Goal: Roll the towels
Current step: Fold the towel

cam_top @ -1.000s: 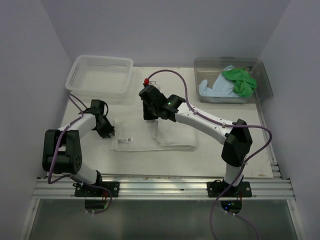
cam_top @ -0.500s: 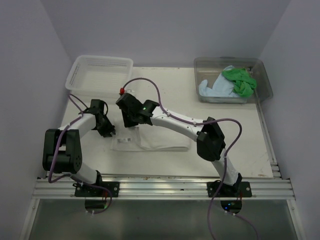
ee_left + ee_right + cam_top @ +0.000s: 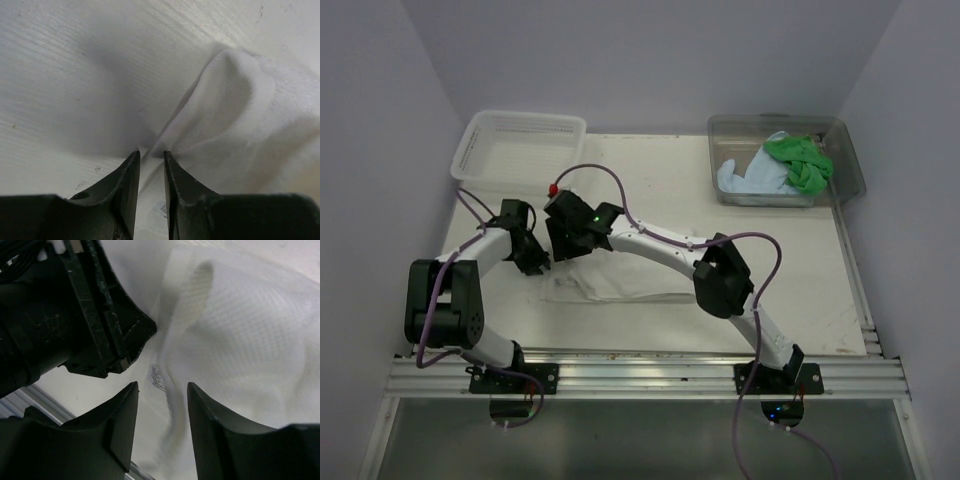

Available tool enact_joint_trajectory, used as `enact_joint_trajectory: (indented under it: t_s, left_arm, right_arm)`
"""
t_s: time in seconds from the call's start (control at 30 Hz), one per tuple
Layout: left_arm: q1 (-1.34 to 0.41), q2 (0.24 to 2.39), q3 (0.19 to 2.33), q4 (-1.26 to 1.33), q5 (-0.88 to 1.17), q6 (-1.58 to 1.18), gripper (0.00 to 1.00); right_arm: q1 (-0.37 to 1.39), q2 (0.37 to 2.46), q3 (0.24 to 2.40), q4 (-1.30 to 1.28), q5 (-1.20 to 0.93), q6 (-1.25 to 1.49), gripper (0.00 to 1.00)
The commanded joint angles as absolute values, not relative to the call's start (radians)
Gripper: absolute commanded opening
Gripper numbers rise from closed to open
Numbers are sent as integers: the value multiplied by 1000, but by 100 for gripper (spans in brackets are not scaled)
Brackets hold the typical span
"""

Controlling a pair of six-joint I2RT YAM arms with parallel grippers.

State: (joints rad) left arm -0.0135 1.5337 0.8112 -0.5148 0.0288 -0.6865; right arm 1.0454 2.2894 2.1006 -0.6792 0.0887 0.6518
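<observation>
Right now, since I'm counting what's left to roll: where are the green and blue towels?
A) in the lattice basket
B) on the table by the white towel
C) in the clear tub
C: the green towel and the blue towel lie bunched in the clear tub at the far right; only the white towel is on the table.

Both arms are the same build: left arm (image 3: 485, 245) and right arm (image 3: 660, 250) have white tube links between chunky black joint housings, each on a black base plate (image 3: 515, 378). A purple cable (image 3: 586, 166) runs loose along each arm, with a red connector (image 3: 552, 187) at the right wrist and a green LED (image 3: 595, 215) lit just behind it. Left pincer (image 3: 151, 156) and right pincer (image 3: 162, 386) have plain matte black fingers tapering to the tips.
</observation>
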Motion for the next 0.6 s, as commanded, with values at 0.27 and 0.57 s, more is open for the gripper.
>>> enact_joint_trajectory:
  t_s: [0.27,0.57]
  left_arm:
    - [126,1359,893,-664,-40,-591,51]
    - [-27,1318,939,-584,87,-492,63]
  right_arm:
    - [933,1934,1828,-457,28,621,58]
    - [715,1732,1320,-393,40,701,36]
